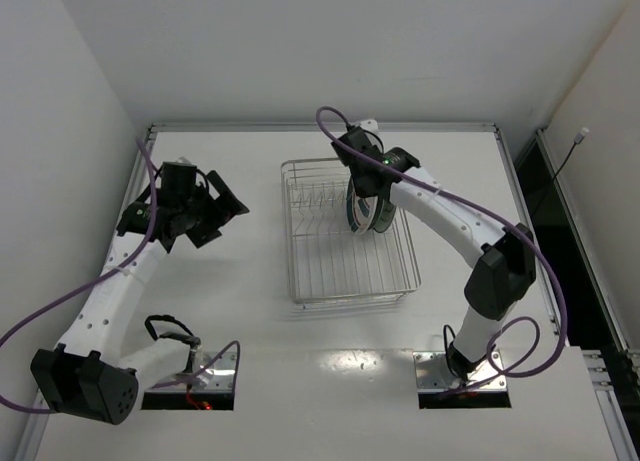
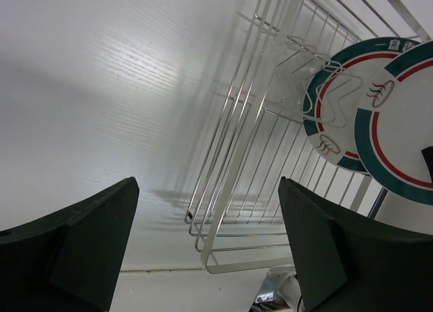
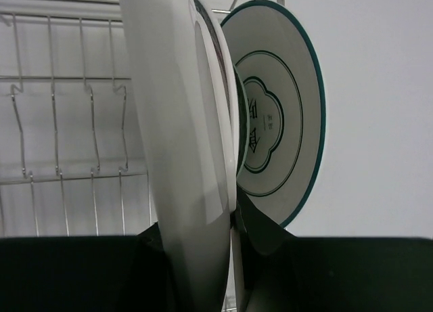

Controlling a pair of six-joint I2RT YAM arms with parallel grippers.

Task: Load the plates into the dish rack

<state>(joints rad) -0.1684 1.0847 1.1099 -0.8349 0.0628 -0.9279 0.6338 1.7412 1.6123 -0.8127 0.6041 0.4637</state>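
White plate is pinched at its rim by your right gripper, upright in the rack beside the green-rimmed plate, so seat it between prongs (can't tell if it's bottomed out) before letting go; left gripper hangs open, empty, outside the rack.

We recorded a white table filling the middle of the overhead view, its surface matt and faintly ribbed in the close view. A thin metal rail edged it at 12 o'clock. Plain white walls stood on three sides: back wall at 12 o'clock, left wall at 9 o'clock, right wall at 2 o'clock. At 3 o'clock, between table and right wall, we noted a dark gap. A small white plug sat at its far end, a thin dark cord trailing from it.
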